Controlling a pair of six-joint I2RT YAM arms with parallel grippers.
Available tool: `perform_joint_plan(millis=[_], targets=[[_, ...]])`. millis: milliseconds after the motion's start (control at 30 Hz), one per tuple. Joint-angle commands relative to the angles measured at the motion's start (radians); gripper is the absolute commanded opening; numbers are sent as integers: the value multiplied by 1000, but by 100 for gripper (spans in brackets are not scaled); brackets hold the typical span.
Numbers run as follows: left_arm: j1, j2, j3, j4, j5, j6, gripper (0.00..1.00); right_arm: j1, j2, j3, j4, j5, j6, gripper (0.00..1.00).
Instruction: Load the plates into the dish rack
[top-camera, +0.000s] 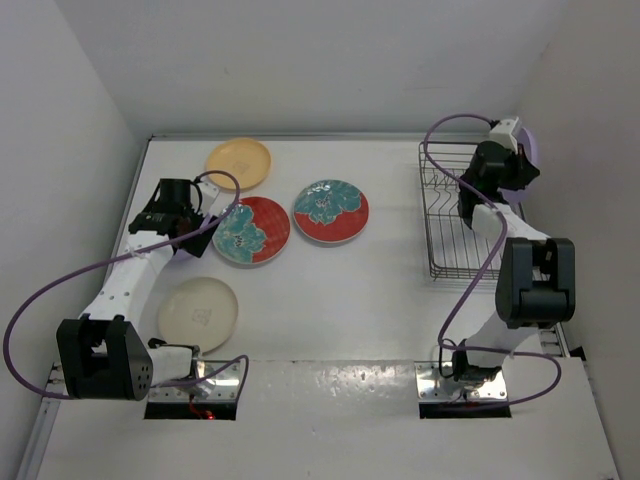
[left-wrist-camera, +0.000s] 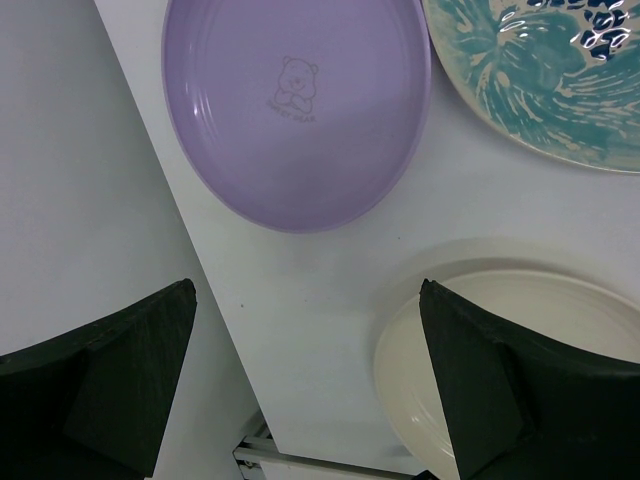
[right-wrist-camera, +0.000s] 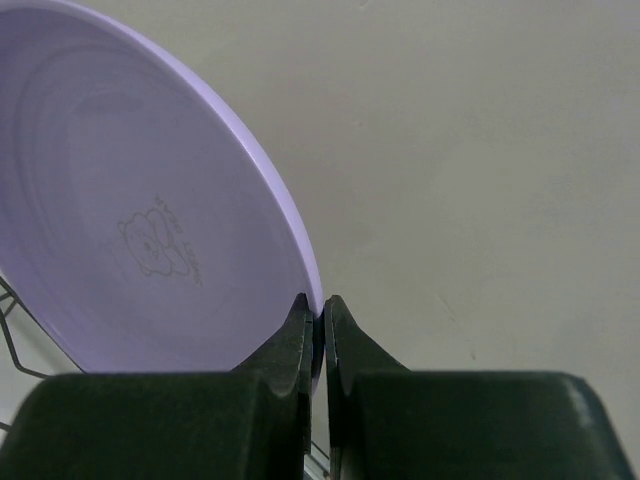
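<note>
Black fingers of the right gripper (right-wrist-camera: 320, 305) fill the bottom of the right wrist view, pinched shut on the rim of a lavender plate (right-wrist-camera: 130, 200). The plate is held upright on edge and has a faint bear outline on its face. Standing it this way probably suits slipping it between the upright wires of the dish rack (top-camera: 450, 225), of which this view catches only a few wires at lower left. The overhead view shows the rack at the right of the white surface (top-camera: 330, 320), with no plate visibly standing in it and the right arm reaching over its far end. The left gripper (left-wrist-camera: 305, 300) hangs with jaws wide apart, holding nothing, just above a second lavender plate (left-wrist-camera: 300, 110) lying flat. Only the left wrist view shows that plate clearly, since the arm hides most of it from above. Only the overhead view shows the rest together, flat at left and centre: a yellow-orange plate (top-camera: 238, 162), a red floral plate (top-camera: 250, 230), a second red floral plate (top-camera: 331, 211), and a cream plate (top-camera: 198, 315) at lower left.
</note>
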Motion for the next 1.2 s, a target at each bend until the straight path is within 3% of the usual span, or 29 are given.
perform_joint_plan(millis=[0, 200, 333, 433, 600, 667, 833, 900, 1067, 1167], targets=[[-9, -4, 42, 7, -16, -9, 99, 2, -1, 8, 116, 17, -16, 0], [-9, -4, 42, 7, -16, -9, 99, 17, 0, -41, 57, 15, 60, 0], [-9, -4, 31, -2, -16, -18, 99, 16, -18, -27, -247, -77, 244, 0], [10, 28, 31, -13, -16, -60, 99, 9, -33, -23, -326, -109, 327, 0], [132, 133, 141, -109, 123, -116, 99, 6, -38, 25, -476, -164, 398, 31], [223, 176, 180, -134, 174, -117, 99, 0, -61, 39, -516, -183, 419, 50], [398, 304, 257, -134, 234, -127, 99, -21, -118, 111, -685, -319, 528, 85], [468, 352, 268, -119, 248, -136, 99, -23, -148, 152, -778, -367, 548, 92], [539, 548, 355, -63, 248, -158, 99, 5, -229, 149, -839, -499, 567, 93], [571, 670, 438, -63, 352, -181, 99, 26, -282, 137, -863, -549, 570, 93]])
